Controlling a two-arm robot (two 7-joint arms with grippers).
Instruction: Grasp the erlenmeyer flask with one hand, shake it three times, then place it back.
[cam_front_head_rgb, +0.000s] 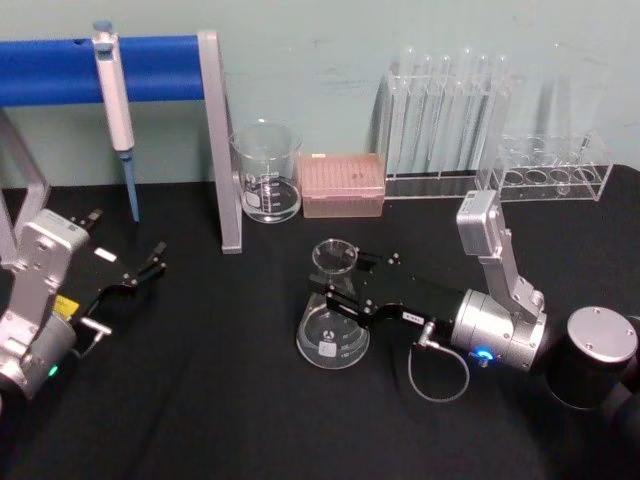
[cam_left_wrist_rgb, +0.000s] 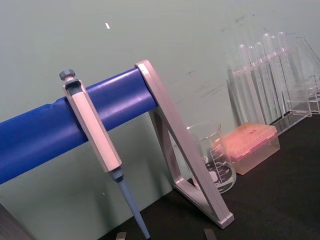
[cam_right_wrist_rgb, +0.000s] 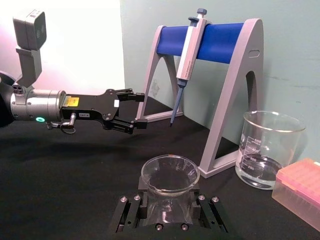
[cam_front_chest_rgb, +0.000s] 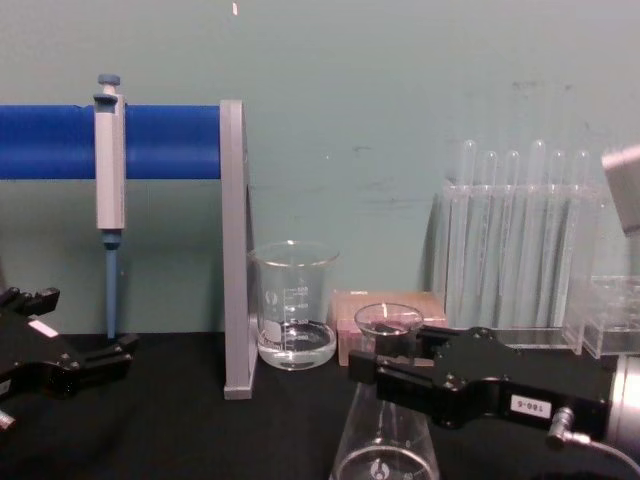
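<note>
1. So, the left gripper (cam_right_wrist_rgb: 141, 110) is parked off at the left with its jaws apart, holding nothing.
2. The beaker (cam_front_head_rgb: 268, 175) stands behind, apart from the flask. I'd keep the shaking away from it.
3. The flask (cam_front_head_rgb: 333, 330) stands upright mid-table (cam_front_head_rgb: 200, 400).
4. The right gripper (cam_front_head_rgb: 338, 290) has its jaws round the neck and looks clamped on. I'd make sure the grip's firm under the rim, lift straight up, then do short shakes.

Head above, chest low — shared beaker (cam_front_head_rgb: 266, 172)
</note>
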